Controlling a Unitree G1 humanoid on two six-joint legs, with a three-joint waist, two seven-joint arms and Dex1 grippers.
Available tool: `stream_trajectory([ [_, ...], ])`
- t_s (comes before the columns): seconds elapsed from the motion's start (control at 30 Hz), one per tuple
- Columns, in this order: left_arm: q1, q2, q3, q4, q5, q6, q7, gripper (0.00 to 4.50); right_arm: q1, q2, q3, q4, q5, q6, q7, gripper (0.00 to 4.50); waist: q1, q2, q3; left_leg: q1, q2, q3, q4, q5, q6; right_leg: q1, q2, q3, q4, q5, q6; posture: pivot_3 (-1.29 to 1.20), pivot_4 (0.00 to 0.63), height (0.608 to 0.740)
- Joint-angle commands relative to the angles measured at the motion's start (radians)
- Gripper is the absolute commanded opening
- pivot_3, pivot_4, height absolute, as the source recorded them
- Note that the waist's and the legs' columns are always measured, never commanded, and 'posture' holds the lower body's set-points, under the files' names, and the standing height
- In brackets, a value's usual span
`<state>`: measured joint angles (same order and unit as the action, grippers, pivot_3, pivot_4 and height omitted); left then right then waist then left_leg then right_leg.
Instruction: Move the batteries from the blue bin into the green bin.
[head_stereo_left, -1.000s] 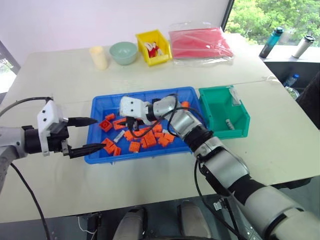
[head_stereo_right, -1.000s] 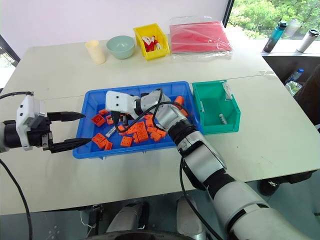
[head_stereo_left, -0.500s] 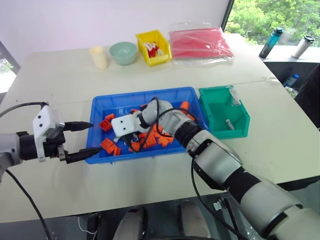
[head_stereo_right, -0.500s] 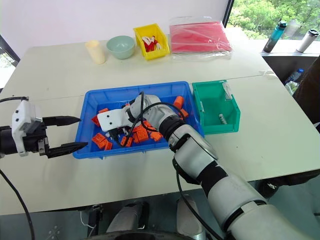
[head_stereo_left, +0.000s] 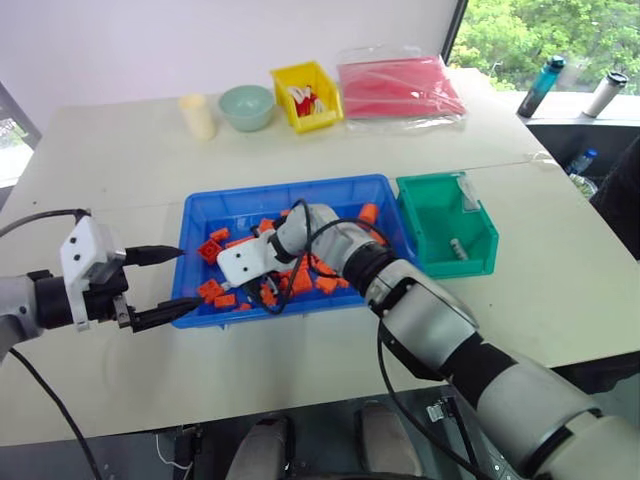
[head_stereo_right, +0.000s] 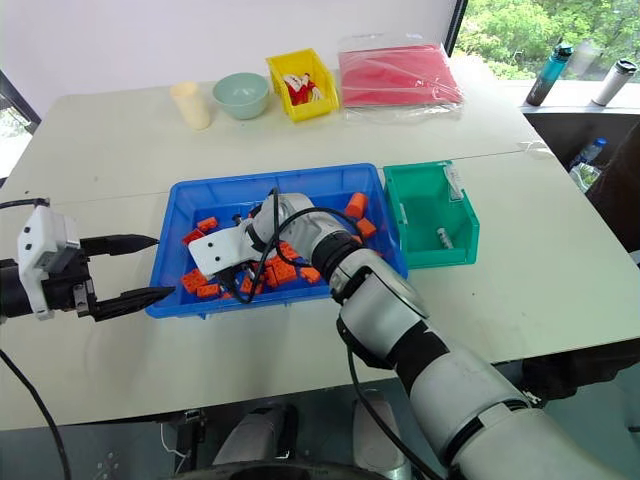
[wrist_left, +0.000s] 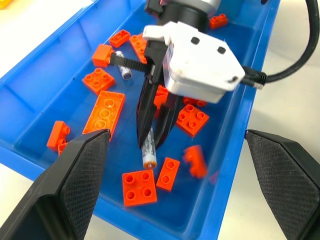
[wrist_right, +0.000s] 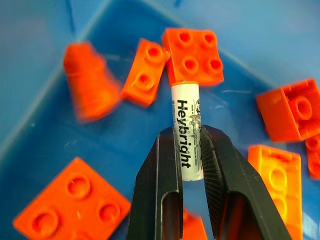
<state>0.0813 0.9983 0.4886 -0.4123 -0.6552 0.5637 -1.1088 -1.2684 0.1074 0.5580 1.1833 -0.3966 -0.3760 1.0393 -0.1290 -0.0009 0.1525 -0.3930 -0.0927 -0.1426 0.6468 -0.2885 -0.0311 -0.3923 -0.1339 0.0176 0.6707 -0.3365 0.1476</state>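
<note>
Lift straight up with the right gripper (wrist_right: 190, 165) clamped tight on the battery (wrist_right: 187, 131), low among orange bricks (wrist_right: 191, 56) in the blue bin (head_stereo_left: 300, 193), then carry across to the green bin (head_stereo_left: 447, 226), leaving the left gripper (head_stereo_left: 165, 284) wide open, empty, beside the blue bin.

A white battery (wrist_right: 187, 132) stands pinched inside the blue bin (head_stereo_left: 300, 192); another lies in the green bin (head_stereo_left: 478, 252).

A lab or test room is suggested by a plain white table (head_stereo_left: 120, 150) set with sorting bins beside a window (head_stereo_left: 540, 30).
</note>
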Motion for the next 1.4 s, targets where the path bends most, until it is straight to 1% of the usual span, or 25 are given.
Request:
stream_trajectory([
  [0.03, -0.017, -0.004, 0.010, -0.007, -0.016, -0.005, 0.004, 4.50, -0.013, -0.006, -0.031, -0.027, 0.018, 0.020, 0.015, 0.05, 0.001, 0.000, 0.000, 0.000, 0.000, 0.000, 0.000, 0.000, 0.000, 0.000, 0.000, 0.000, 0.000, 0.000, 0.000, 0.00, 0.150, 0.740],
  [0.1, -0.030, -0.009, -0.009, 0.003, -0.019, -0.004, 0.004, 4.50, -0.004, -0.030, -0.062, -0.072, 0.047, 0.046, 0.030, 0.05, 0.003, 0.000, 0.000, 0.000, 0.000, 0.000, 0.000, 0.000, 0.000, 0.000, 0.000, 0.000, 0.000, 0.000, 0.000, 0.00, 0.150, 0.740],
  [0.17, -0.047, -0.015, -0.031, 0.013, -0.022, -0.003, 0.004, 4.50, 0.014, -0.057, -0.111, -0.156, 0.095, 0.119, 0.049, 0.05, 0.004, 0.000, 0.000, 0.000, 0.000, 0.000, 0.000, 0.000, 0.000, 0.001, 0.000, 0.000, 0.000, 0.000, 0.000, 0.00, 0.150, 0.740],
  [0.23, -0.110, -0.045, -0.075, 0.038, -0.041, 0.015, 0.030, 4.50, 0.089, -0.147, -0.204, -0.399, 0.159, 0.303, 0.057, 0.05, 0.009, 0.000, 0.000, 0.000, 0.000, 0.000, 0.000, 0.000, 0.000, 0.001, 0.000, 0.000, 0.000, 0.000, 0.000, 0.00, 0.150, 0.740],
  [0.27, -0.147, -0.066, -0.096, 0.051, -0.053, 0.028, 0.048, 4.50, 0.144, -0.202, -0.252, -0.553, 0.180, 0.417, 0.059, 0.05, 0.018, 0.000, 0.000, 0.000, 0.000, -0.001, 0.001, 0.000, 0.000, 0.002, 0.000, 0.000, 0.000, 0.000, 0.000, 0.00, 0.150, 0.740],
  [0.33, -0.194, -0.094, -0.118, 0.070, -0.065, 0.044, 0.067, 4.50, 0.232, -0.278, -0.301, -0.794, 0.198, 0.602, 0.059, 0.05, 0.035, -0.001, 0.000, -0.002, -0.001, -0.003, 0.002, 0.000, 0.000, 0.002, 0.000, 0.000, 0.000, 0.000, 0.000, 0.00, 0.150, 0.740],
  [0.37, -0.220, -0.110, -0.136, 0.085, -0.064, 0.046, 0.077, 4.50, 0.280, -0.323, -0.342, -0.924, 0.209, 0.718, 0.053, 0.05, 0.036, -0.001, 0.000, -0.003, -0.001, -0.003, 0.003, 0.000, 0.000, 0.002, -0.001, 0.000, 0.000, 0.000, 0.000, 0.00, 0.150, 0.740],
  [0.47, -0.280, -0.137, -0.183, 0.120, -0.056, 0.048, 0.083, 4.50, 0.386, -0.432, -0.488, -1.226, 0.253, 1.053, 0.011, 0.05, 0.045, -0.001, -0.001, -0.007, -0.002, -0.002, 0.004, 0.000, 0.000, 0.000, -0.001, 0.000, 0.000, 0.000, 0.000, 0.00, 0.150, 0.740],
  [0.53, -0.304, -0.141, -0.205, 0.141, -0.049, 0.045, 0.069, 4.50, 0.445, -0.507, -0.580, -1.358, 0.261, 1.218, -0.035, 0.05, 0.049, -0.001, -0.001, -0.009, -0.001, 0.000, 0.005, 0.000, 0.000, -0.003, -0.001, 0.001, 0.002, 0.000, 0.000, 0.00, 0.150, 0.740],
  [0.6, -0.321, -0.138, -0.223, 0.163, -0.043, 0.040, 0.052, 4.50, 0.506, -0.587, -0.656, -1.451, 0.262, 1.332, -0.074, 0.05, 0.056, -0.001, -0.001, -0.010, -0.001, 0.002, 0.005, 0.000, 0.000, -0.005, -0.001, 0.002, 0.003, 0.000, 0.000, 0.00, 0.150, 0.740],
  [0.63, -0.325, -0.137, -0.228, 0.169, -0.042, 0.038, 0.047, 4.50, 0.523, -0.612, -0.673, -1.479, 0.272, 1.368, -0.090, 0.05, 0.058, -0.001, -0.001, -0.010, -0.001, 0.002, 0.005, 0.000, 0.000, -0.006, -0.001, 0.002, 0.003, 0.000, 0.000, 0.00, 0.150, 0.740],
  [0.7, -0.336, -0.129, -0.245, 0.183, -0.036, 0.033, 0.021, 4.50, 0.582, -0.668, -0.747, -1.553, 0.297, 1.484, -0.113, 0.05, 0.060, -0.001, -0.001, -0.011, -0.001, 0.003, 0.005, 0.000, 0.000, -0.006, -0.001, 0.002, 0.003, 0.000, 0.000, 0.00, 0.150, 0.740],
  [0.77, -0.344, -0.119, -0.264, 0.194, -0.024, 0.023, -0.008, 4.50, 0.646, -0.715, -0.796, -1.607, 0.318, 1.550, -0.133, 0.05, 0.061, -0.001, -0.001, -0.011, -0.001, 0.003, 0.005, 0.000, 0.000, -0.006, -0.001, 0.002, 0.003, 0.000, 0.000, 0.00, 0.150, 0.740],
  [0.9, -0.371, -0.109, -0.297, 0.217, 0.008, -0.009, -0.053, 4.50, 0.777, -0.777, -0.824, -1.651, 0.358, 1.572, -0.177, 0.05, 0.063, -0.001, -0.001, -0.011, -0.001, 0.004, 0.005, 0.000, 0.000, -0.005, -0.002, 0.002, 0.002, 0.000, 0.000, 0.00, 0.150, 0.740],
  [1.0, -0.397, -0.112, -0.308, 0.233, 0.019, -0.015, -0.059, 4.50, 0.831, -0.779, -0.848, -1.643, 0.387, 1.570, -0.226, 0.05, 0.062, -0.001, -0.001, -0.011, -0.001, 0.005, 0.005, 0.000, 0.000, -0.005, -0.002, 0.002, 0.002, 0.000, 0.000, 0.00, 0.150, 0.740],
  [1.07, -0.404, -0.114, -0.309, 0.236, 0.021, -0.017, -0.060, 4.50, 0.844, -0.787, -0.850, -1.620, 0.396, 1.551, -0.261, 1.07, 0.061, -0.001, -0.001, -0.011, -0.001, 0.005, 0.005, 0.000, 0.000, -0.005, -0.002, 0.002, 0.002, 0.000, 0.000, 0.00, 0.150, 0.740],
  [1.1, -0.402, -0.114, -0.306, 0.232, 0.020, -0.016, -0.058, 4.50, 0.842, -0.797, -0.844, -1.600, 0.394, 1.529, -0.280, 1.38, 0.061, -0.001, -0.001, -0.011, -0.001, 0.005, 0.005, 0.000, 0.000, -0.005, -0.002, 0.002, 0.002, 0.000, 0.000, 0.00, 0.150, 0.740],
  [1.13, -0.399, -0.114, -0.304, 0.229, 0.018, -0.015, -0.058, 4.50, 0.840, -0.805, -0.839, -1.586, 0.395, 1.514, -0.294, 1.94, 0.062, -0.001, -0.001, -0.011, -0.001, 0.005, 0.006, 0.000, 0.000, -0.005, -0.002, 0.002, 0.002, 0.000, 0.000, 0.00, 0.150, 0.740],
  [1.17, -0.393, -0.114, -0.301, 0.221, 0.016, -0.013, -0.055, 4.50, 0.827, -0.815, -0.832, -1.569, 0.400, 1.498, -0.300, 2.35, 0.062, -0.001, -0.001, -0.011, -0.001, 0.005, 0.006, 0.000, 0.000, -0.005, -0.002, 0.002, 0.002, 0.000, 0.000, 0.00, 0.150, 0.740],
  [1.2, -0.385, -0.114, -0.296, 0.211, 0.012, -0.010, -0.052, 4.50, 0.810, -0.824, -0.826, -1.554, 0.411, 1.486, -0.300, 2.91, 0.062, -0.001, -0.001, -0.011, -0.001, 0.005, 0.006, 0.000, 0.000, -0.005, -0.002, 0.002, 0.002, 0.000, 0.000, 0.00, 0.150, 0.740],
  [1.23, -0.380, -0.114, -0.294, 0.205, 0.010, -0.008, -0.050, 4.50, 0.799, -0.831, -0.823, -1.543, 0.423, 1.477, -0.301, 3.37, 0.062, -0.001, -0.001, -0.011, -0.001, 0.005, 0.006, 0.000, 0.000, -0.005, -0.002, 0.002, 0.002, 0.000, 0.000, 0.00, 0.150, 0.740],
  [1.27, -0.369, -0.113, -0.288, 0.192, 0.006, -0.005, -0.046, 4.50, 0.747, -0.832, -0.803, -1.518, 0.439, 1.460, -0.297, 3.87, 0.062, -0.001, -0.001, -0.011, -0.001, 0.005, 0.006, 0.000, 0.000, -0.005, -0.002, 0.002, 0.002, 0.000, 0.000, 0.00, 0.150, 0.740],
  [1.3, -0.358, -0.112, -0.284, 0.182, 0.005, -0.004, -0.043, 4.50, 0.689, -0.828, -0.775, -1.495, 0.455, 1.445, -0.292, 3.87, 0.060, -0.001, -0.001, -0.011, -0.001, 0.005, 0.006, 0.000, 0.000, -0.005, -0.002, 0.002, 0.002, 0.000, 0.000, 0.00, 0.150, 0.740],
  [1.4, -0.329, -0.105, -0.272, 0.157, 0.006, -0.006, -0.036, 4.50, 0.503, -0.745, -0.668, -1.436, 0.523, 1.432, -0.270, 3.87, 0.050, 0.000, 0.000, -0.011, 0.000, 0.009, 0.005, 0.000, 0.000, -0.007, -0.001, 0.003, 0.001, 0.000, 0.000, 0.00, 0.150, 0.740],
])
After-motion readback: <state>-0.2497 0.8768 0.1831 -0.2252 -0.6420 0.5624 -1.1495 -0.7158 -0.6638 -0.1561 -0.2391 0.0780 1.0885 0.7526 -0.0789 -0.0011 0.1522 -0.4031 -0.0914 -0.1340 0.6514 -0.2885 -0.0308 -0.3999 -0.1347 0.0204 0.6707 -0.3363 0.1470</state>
